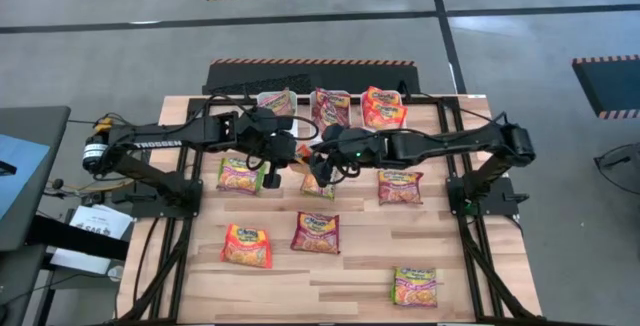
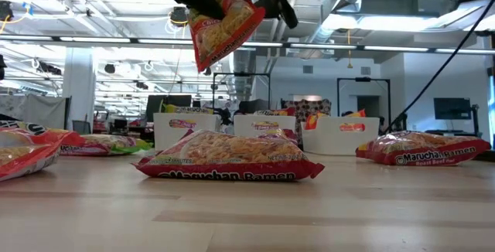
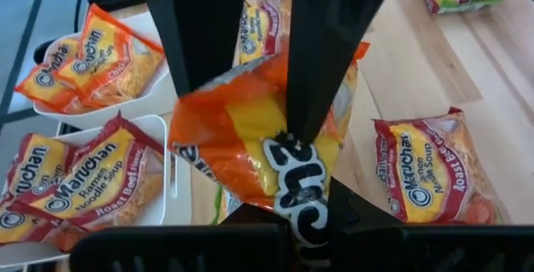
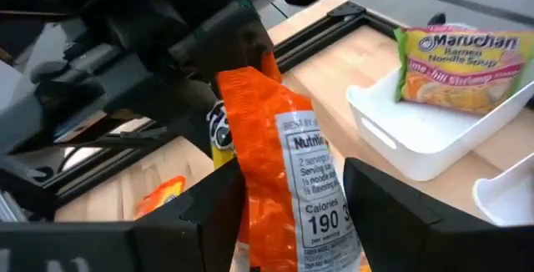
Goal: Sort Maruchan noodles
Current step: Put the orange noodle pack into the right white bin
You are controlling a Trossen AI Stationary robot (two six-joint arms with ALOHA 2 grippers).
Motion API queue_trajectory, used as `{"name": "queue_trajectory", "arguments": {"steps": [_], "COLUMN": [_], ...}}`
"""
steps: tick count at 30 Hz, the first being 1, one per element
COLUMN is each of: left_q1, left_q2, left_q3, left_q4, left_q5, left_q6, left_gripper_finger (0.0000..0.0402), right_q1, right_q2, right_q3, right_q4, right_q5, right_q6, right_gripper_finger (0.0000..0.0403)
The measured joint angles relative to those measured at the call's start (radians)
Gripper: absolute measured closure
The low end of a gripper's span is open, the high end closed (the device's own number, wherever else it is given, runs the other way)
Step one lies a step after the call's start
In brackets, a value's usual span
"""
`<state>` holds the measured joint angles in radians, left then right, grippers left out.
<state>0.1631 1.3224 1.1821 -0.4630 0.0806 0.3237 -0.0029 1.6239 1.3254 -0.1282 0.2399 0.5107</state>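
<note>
An orange-trimmed Maruchan packet [image 2: 223, 32] hangs high above the table's middle, between both grippers. My left gripper [image 1: 272, 156] comes from the left and is shut on it. My right gripper [image 1: 322, 161] reaches in from the right and is closing, still wide open, around the same packet [image 4: 284, 163], whose back label faces that wrist camera. Several other packets lie flat on the table, among them one at the left [image 1: 239, 175], a maroon one [image 1: 317, 232] and one near the front [image 1: 414, 286]. Three white bins [image 1: 331, 116] at the far edge hold sorted packets. My left gripper pinches the packet near its crumpled upper end [image 3: 250, 76]. One finger [image 3: 321, 72] lies over the printed front; the other finger's contact is hidden. It comes slanting down from the left. The packet hangs tilted below it, clear of the table. My right gripper has the packet's other end [image 4: 292, 197] between its two fingers [image 4: 209, 214], which stand on either side of the label. It comes from the table's right, along the packet. The packet is lifted clear; the contact faces themselves are hidden by the fingers.
The bin [image 4: 434, 130] with the green-trimmed packet stands close beyond the grippers. The roast beef bin [image 3: 179, 172] and the orange chicken bin [image 3: 158, 80] show in the left wrist view. Another packet [image 2: 232, 159] lies directly under the held one. Bare wood shows along the near edge.
</note>
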Motion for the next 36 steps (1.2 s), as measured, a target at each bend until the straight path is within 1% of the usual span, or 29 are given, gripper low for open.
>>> {"name": "queue_trajectory", "arguments": {"steps": [3,6,13,14,15,20,23,26,30,33,36], "left_q1": [0.0,0.0,0.0,-0.001,-0.001,0.006,0.007,0.008,0.009,0.009,0.01], "left_q2": [0.0,0.0,0.0,0.0,0.0,0.0,0.005,0.015,0.028,0.037,0.035], "left_q3": [0.0,0.0,0.0,0.0,0.0,0.0,0.0,0.002,0.002,0.003,0.003], "left_q4": [0.002,0.003,0.007,0.007,0.007,0.007,0.008,0.02,0.031,0.044,0.048], "left_q5": [-0.009,-0.01,-0.03,-0.039,-0.046,-0.052,-0.059,-0.061,-0.08,-0.108,-0.123], "left_q6": [0.0,0.0,0.017,0.02,0.02,-0.037,-0.076,-0.105,-0.146,-0.168,-0.22], "left_gripper_finger": [0.0401,0.0401,0.0401,0.0401,0.0401,0.04,0.0387,0.0358,0.0308,0.0271,0.0249], "right_q1": [0.0,0.005,0.007,0.007,0.007,0.006,0.005,-0.008,-0.027,-0.035,-0.047], "right_q2": [0.0,0.0,-0.002,-0.002,-0.002,-0.002,-0.001,-0.001,0.001,0.001,-0.001], "right_q3": [0.0,0.0,0.0,0.0,0.0,-0.001,0.012,0.031,0.047,0.067,0.103], "right_q4": [0.006,0.006,0.014,0.015,0.017,0.043,0.016,-0.007,-0.019,-0.073,-0.16], "right_q5": [-0.012,-0.013,-0.044,-0.045,-0.045,-0.051,-0.054,-0.073,-0.122,-0.124,-0.129], "right_q6": [0.013,0.014,0.016,0.015,0.015,0.013,0.013,0.012,0.013,0.013,0.011], "right_gripper_finger": [0.0192,0.0227,0.0357,0.0373,0.038,0.0376,0.0374,0.0379,0.0379,0.0379,0.0379]}}
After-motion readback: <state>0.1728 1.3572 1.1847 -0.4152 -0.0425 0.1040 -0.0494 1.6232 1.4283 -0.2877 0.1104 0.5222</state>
